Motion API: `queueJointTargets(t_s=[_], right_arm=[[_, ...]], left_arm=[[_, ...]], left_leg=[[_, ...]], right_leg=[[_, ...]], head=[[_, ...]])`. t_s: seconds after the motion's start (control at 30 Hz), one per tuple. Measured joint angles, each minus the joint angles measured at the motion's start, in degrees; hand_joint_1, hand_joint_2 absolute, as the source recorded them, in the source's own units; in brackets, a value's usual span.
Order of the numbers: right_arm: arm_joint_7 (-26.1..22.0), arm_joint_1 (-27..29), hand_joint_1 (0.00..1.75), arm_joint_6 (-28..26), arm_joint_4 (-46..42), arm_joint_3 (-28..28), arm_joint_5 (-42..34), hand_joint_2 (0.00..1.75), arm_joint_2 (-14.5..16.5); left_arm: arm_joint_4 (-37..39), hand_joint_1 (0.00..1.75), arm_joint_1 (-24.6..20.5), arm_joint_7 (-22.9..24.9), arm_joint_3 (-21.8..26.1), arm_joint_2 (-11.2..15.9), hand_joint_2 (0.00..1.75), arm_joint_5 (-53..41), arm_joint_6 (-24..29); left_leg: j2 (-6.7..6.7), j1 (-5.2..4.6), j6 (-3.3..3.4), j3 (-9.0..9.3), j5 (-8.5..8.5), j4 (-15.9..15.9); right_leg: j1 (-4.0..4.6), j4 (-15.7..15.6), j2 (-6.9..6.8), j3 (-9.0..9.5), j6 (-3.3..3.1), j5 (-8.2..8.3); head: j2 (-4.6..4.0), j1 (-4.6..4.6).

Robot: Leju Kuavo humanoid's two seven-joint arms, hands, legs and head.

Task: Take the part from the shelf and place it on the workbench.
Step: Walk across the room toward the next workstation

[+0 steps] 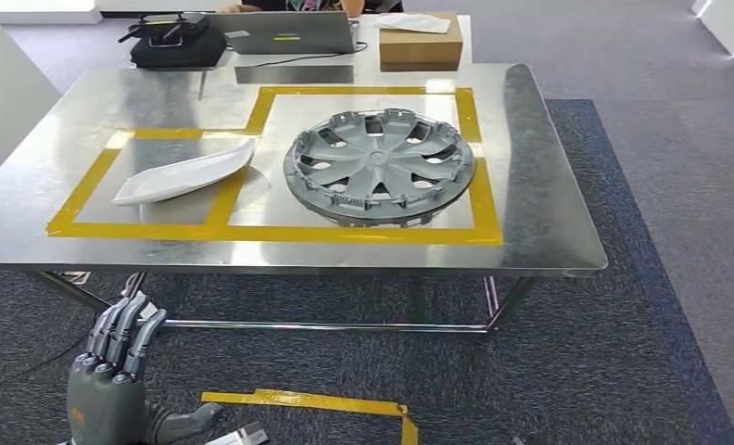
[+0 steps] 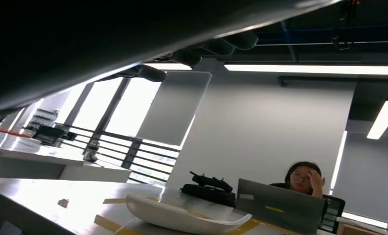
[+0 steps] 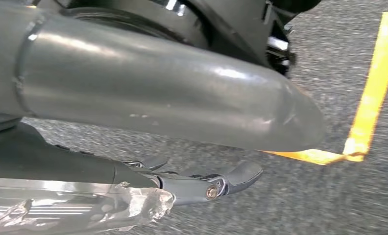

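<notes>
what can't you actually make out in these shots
- Right hand: the right wrist view has the thick thumb covering most of it, so its grip cannot be judged.
- Left hand: the head view's bottom edge cuts off its base.
- White part: the left wrist view's bottom edge cuts it.
- Shelf: outside every picture.

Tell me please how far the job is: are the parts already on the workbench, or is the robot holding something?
Placing looks done: the grey wheel cover and the white curved part both lie on the metal workbench, each inside a yellow tape outline. Nothing is in hand: the left hand hangs below the bench edge, fingers apart and empty, and the right hand points at the carpet. Nothing visible remains.
</notes>
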Motion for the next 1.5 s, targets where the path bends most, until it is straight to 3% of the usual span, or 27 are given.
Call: queueJointTargets(t_s=[0.07,0.13,0.17,0.23,0.27,0.33,0.4,0.43,0.5,0.57,0.6,0.67,0.73,0.8,0.87,0.93,1.0,1.03,1.1,1.17,1.2,1.27,1.33,1.4,1.43,1.47,1.5], right_arm=[[0.0,0.0,0.0,0.0,0.0,0.0,0.0,0.0,0.0],[0.0,-0.2,0.0,0.0,0.0,0.0,-0.1,0.0,0.0],[0.0,-0.3,0.0,0.0,0.0,0.0,-0.1,0.0,0.0],[0.0,-0.1,0.0,0.0,0.0,0.0,-0.2,0.0,0.0],[0.0,0.0,0.0,0.0,0.1,0.0,-0.3,0.0,-0.1],[0.1,0.1,0.0,0.1,0.2,0.0,-0.3,0.0,-0.2],[0.1,-0.1,0.0,0.2,0.2,0.1,-0.3,0.0,-0.2],[0.1,-0.1,0.0,0.2,0.2,0.1,-0.3,0.0,-0.2],[0.1,-0.1,0.0,0.3,0.2,0.1,-0.3,0.0,-0.2],[0.1,-0.1,0.0,0.3,0.2,0.1,-0.3,0.0,-0.3],[0.1,-0.2,0.0,0.3,0.2,0.2,-0.3,0.0,-0.3],[0.0,-0.6,0.0,0.3,0.1,0.2,-0.4,0.0,-0.3],[0.0,-0.6,0.0,0.3,0.1,0.3,-0.4,0.0,-0.3],[0.0,-0.3,0.0,0.3,0.2,0.4,-0.4,0.0,-0.2],[0.0,-0.2,0.0,0.3,0.2,0.5,-0.4,0.0,-0.2],[0.0,-0.4,0.0,0.3,0.2,0.5,-0.5,0.0,-0.3],[0.0,-0.4,0.0,0.4,0.2,0.6,-0.5,0.0,-0.3],[0.0,-0.4,0.0,0.4,0.2,0.6,-0.5,0.0,-0.3],[0.0,-0.4,0.0,0.4,0.2,0.6,-0.5,0.0,-0.2],[0.0,-0.5,0.0,0.4,0.2,0.6,-0.5,0.0,-0.1],[0.0,-0.5,0.0,0.4,0.2,0.6,-0.5,0.0,0.0],[0.0,-0.2,0.0,0.4,0.3,0.6,-0.5,0.0,-0.1],[0.1,0.1,0.0,0.4,0.4,0.7,-0.4,0.0,-0.2],[0.1,0.1,0.0,0.4,0.4,0.7,-0.3,0.0,-0.2],[0.0,0.0,0.0,0.4,0.4,0.7,-0.3,0.0,-0.2],[0.0,-0.1,0.0,0.4,0.4,0.7,-0.3,0.0,-0.2],[0.0,-0.1,0.0,0.4,0.4,0.7,-0.3,0.0,-0.2]], left_arm=[[0.0,0.0,0.0,-0.1,0.1,0.0,0.0,0.1,0.0],[0.0,0.0,0.1,-0.1,0.2,0.0,0.0,0.4,0.0],[0.0,0.0,0.0,-0.1,0.2,0.0,0.0,0.5,0.0],[0.0,0.0,-0.1,-0.1,0.3,0.0,0.0,0.6,0.0],[0.0,0.0,-0.1,-0.1,0.3,0.0,0.0,0.8,0.0],[0.0,0.0,-0.2,-0.1,0.4,-0.1,0.0,1.0,0.0],[0.0,0.0,-0.2,-0.1,0.5,-0.1,0.0,1.1,0.0],[0.0,0.0,-0.2,-0.1,0.5,-0.1,0.0,1.2,0.0],[0.0,0.0,-0.3,-0.1,0.5,-0.1,0.0,1.6,0.0],[0.0,0.0,-0.4,-0.1,0.5,-0.1,0.0,2.3,0.0],[0.0,0.0,-0.4,-0.1,0.6,-0.1,0.0,2.7,0.0],[0.0,0.0,-0.6,-0.1,0.6,0.0,0.0,3.4,0.0],[0.0,0.0,-0.7,0.0,0.6,0.1,0.0,3.8,0.0],[0.0,0.0,-0.7,0.0,0.6,0.1,0.0,4.1,0.0],[0.0,0.0,-0.6,0.0,0.6,0.3,0.0,4.3,0.0],[0.0,0.0,-0.5,0.0,0.6,0.4,0.0,4.3,0.0],[0.0,0.0,-0.5,0.0,0.6,0.5,0.0,4.4,0.0],[0.0,0.0,-0.6,0.0,0.6,0.5,0.0,4.5,0.0],[0.0,0.0,-0.6,0.1,0.6,0.5,0.0,4.7,0.0],[0.0,0.0,-0.7,0.1,0.6,0.5,0.0,4.9,0.0],[0.0,0.0,-0.7,0.1,0.6,0.5,0.0,5.0,0.0],[0.0,0.0,-0.7,0.1,0.6,0.5,0.0,5.1,0.0],[0.0,0.0,-0.6,0.2,0.6,0.4,0.0,5.3,0.0],[0.1,0.0,-0.5,0.5,0.7,0.4,0.0,5.5,0.0],[0.1,0.0,-0.4,0.6,0.7,0.4,0.0,5.6,0.0],[0.2,0.0,-0.4,0.7,0.7,0.4,0.0,5.7,0.0],[0.2,0.0,-0.4,0.8,0.8,0.4,0.0,5.7,0.0]], left_leg=[[-2.19,-0.16,1.2,5.49,2.7,-7.7],[-4.74,-0.23,2.09,9.6,3.36,-14.5],[-5.2,-0.31,2.25,10.28,3.22,-15.9],[-3.9,-0.32,2.34,9.93,3.81,-16.7],[-3.09,-0.25,2.53,9.45,4.36,-17.0],[-1.3,-0.06,2.99,8.16,5.63,-17.3],[0.41,-0.22,3.25,6.65,6.7,-17.2],[1.26,-0.27,3.25,5.8,7.29,-17.1],[2.83,-0.24,3.0,3.77,8.49,-16.6],[4.05,-0.16,2.44,1.74,9.48,-15.7],[4.56,-0.2,2.11,0.9,9.83,-15.1],[5.62,-0.33,1.47,-0.09,10.69,-14.0],[6.64,-0.14,0.88,-0.51,11.59,-13.7],[5.05,0.29,0.09,-1.07,9.59,-12.6],[1.81,0.57,-0.57,-2.31,3.53,-7.4],[0.41,0.59,-0.68,-3.2,-1.19,-0.3],[0.13,0.5,-0.25,-1.79,-0.24,2.0],[-0.18,0.43,0.17,0.28,1.48,0.2],[-2.61,0.12,1.39,6.73,3.42,-7.9],[-4.97,-0.12,2.15,11.72,2.59,-15.3],[-5.17,-0.25,2.23,12.57,2.19,-17.0],[-3.8,-0.13,2.39,11.75,2.81,-17.5],[-2.14,0.05,3.0,10.24,4.23,-17.6],[-0.47,-0.04,3.32,8.48,5.6,-17.6],[0.42,-0.09,3.28,7.54,6.31,-17.5],[1.31,-0.12,3.2,6.54,7.0,-17.4],[2.16,-0.14,3.09,5.53,7.61,-17.1]], right_leg=[[0.2,0.3,1.17,-1.3,0.17,0.99],[0.31,0.4,2.42,-2.25,0.61,2.06],[0.23,0.4,3.05,-2.72,0.99,2.64],[0.02,0.3,4.15,-3.6,1.86,3.55],[-0.01,0.7,3.79,-4.15,2.18,2.98],[-0.03,4.5,1.65,-5.9,2.53,-1.37],[-0.17,11.4,-0.39,-7.64,2.94,-6.86],[-0.27,14.5,-0.8,-7.89,3.19,-7.97],[-0.5,16.4,-1.35,-6.27,3.77,-6.04],[-0.82,11.3,-2.75,-1.14,4.29,-2.81],[-0.87,6.9,-3.93,2.31,4.41,-2.72],[-0.7,0.1,-5.42,6.49,3.78,-4.46],[-0.45,-1.4,-4.82,6.34,2.46,-4.86],[-0.46,-1.1,-4.01,4.97,1.37,-3.71],[-0.51,-1.1,-3.11,3.09,0.62,-2.11],[-0.36,-1.0,-1.85,1.17,0.33,-0.32],[-0.11,-0.8,-0.47,-0.82,0.36,1.37],[-0.02,-0.6,0.27,-1.89,0.47,2.16],[0.11,-0.3,1.69,-3.57,0.79,3.58],[0.18,-0.2,3.0,-4.61,1.22,4.98],[0.21,-0.2,3.64,-5.01,1.55,5.69],[0.12,-0.3,4.15,-6.04,2.18,6.43],[0.04,2.1,1.94,-7.56,2.69,2.99],[-0.11,9.1,-0.69,-9.45,3.24,-3.37],[-0.19,13.0,-1.15,-10.1,3.59,-5.32],[-0.24,16.0,-1.34,-10.12,3.88,-5.68],[-0.29,17.4,-1.47,-9.34,4.08,-4.6]], head=[[0.0,0.02],[0.0,0.04],[0.01,0.06],[0.01,0.03],[0.01,0.07],[0.0,0.47],[0.0,0.82],[0.0,0.83],[0.0,0.84],[0.0,0.87],[0.0,0.95],[0.0,1.07],[0.0,1.12],[0.01,1.07],[0.01,0.95],[0.0,0.92],[0.0,0.93],[0.0,0.93],[0.0,0.95],[0.0,0.98],[0.0,0.98],[0.0,1.08],[0.0,1.52],[0.0,1.97],[0.0,2.05],[0.0,2.07],[0.0,2.09]])
